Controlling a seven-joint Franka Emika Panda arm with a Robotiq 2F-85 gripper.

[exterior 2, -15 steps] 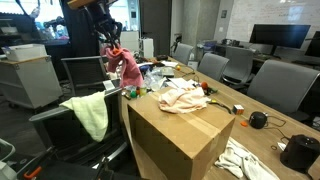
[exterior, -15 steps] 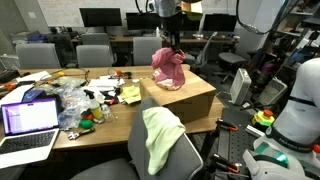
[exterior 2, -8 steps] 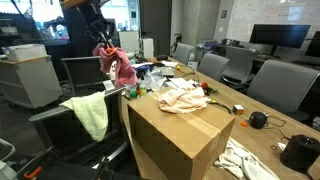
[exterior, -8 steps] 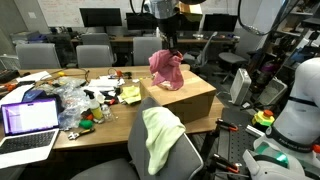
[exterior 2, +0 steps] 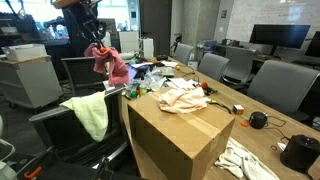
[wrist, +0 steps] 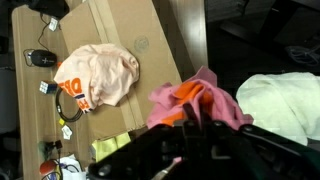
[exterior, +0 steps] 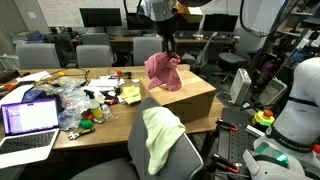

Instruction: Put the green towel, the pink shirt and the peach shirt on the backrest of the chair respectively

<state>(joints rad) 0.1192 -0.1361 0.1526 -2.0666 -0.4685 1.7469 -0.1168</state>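
Observation:
My gripper [exterior: 165,51] is shut on the pink shirt [exterior: 163,71] and holds it in the air beside the cardboard box, near the chair; it also shows in an exterior view [exterior 2: 112,63] and in the wrist view [wrist: 195,102] hanging under the jaws [wrist: 186,118]. The green towel [exterior: 158,135] is draped over the backrest of the dark chair [exterior: 187,158], also in an exterior view [exterior 2: 90,113] and at the right edge of the wrist view [wrist: 282,105]. The peach shirt [exterior 2: 182,96] lies on the box top; it also shows in the wrist view [wrist: 96,75].
The cardboard box [exterior: 192,97] stands on the table's end. A laptop [exterior: 28,120] and a clutter of plastic bags and small objects [exterior: 75,102] cover the table. Office chairs stand behind. A white cloth [exterior 2: 243,162] lies beyond the box.
My gripper has carried the pink shirt a little farther toward the chair side. The towel and peach shirt have not moved.

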